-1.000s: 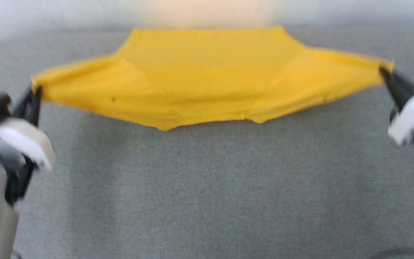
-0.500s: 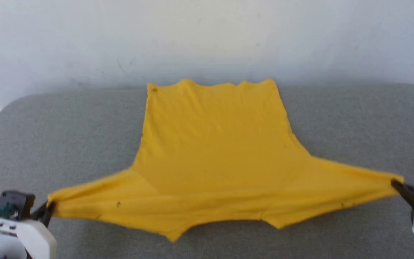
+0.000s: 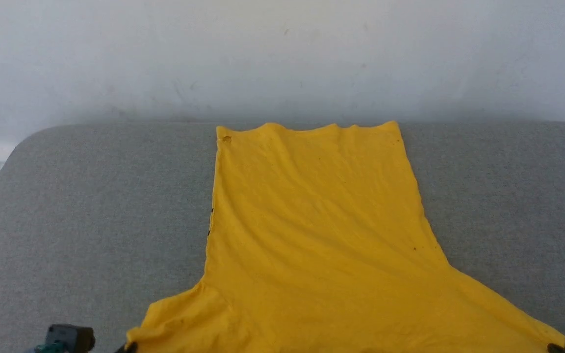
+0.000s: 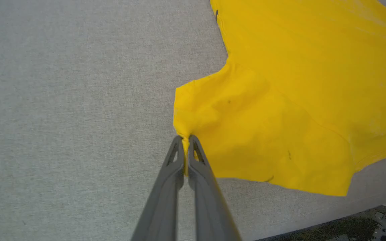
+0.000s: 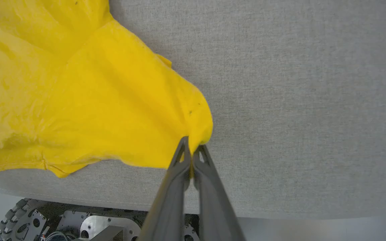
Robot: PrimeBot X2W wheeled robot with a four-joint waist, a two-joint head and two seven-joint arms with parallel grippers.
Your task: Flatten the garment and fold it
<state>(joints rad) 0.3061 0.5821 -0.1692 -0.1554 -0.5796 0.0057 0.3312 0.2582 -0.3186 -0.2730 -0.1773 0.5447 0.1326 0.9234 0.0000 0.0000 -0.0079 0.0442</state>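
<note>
Head view: the garment [image 3: 321,235] lies plain side up on the grey cloth-covered bench [image 3: 91,196], with a white wall [image 3: 282,59] behind. Left wrist view: the left end effector [image 4: 186,139] is clamped on one sleeve tip. Right wrist view: the right end effector [image 5: 192,147] pinches the other sleeve.

In its own wrist view the left gripper [image 4: 186,140] rises from 6 o'clock to mid-frame, its two dark fingers pressed together and pinching a fold of the garment [image 4: 297,100] at the tips. The right gripper [image 5: 193,144] stands likewise, clamped on cloth. In the head view they sit low at 7 and 5 o'clock.
</note>
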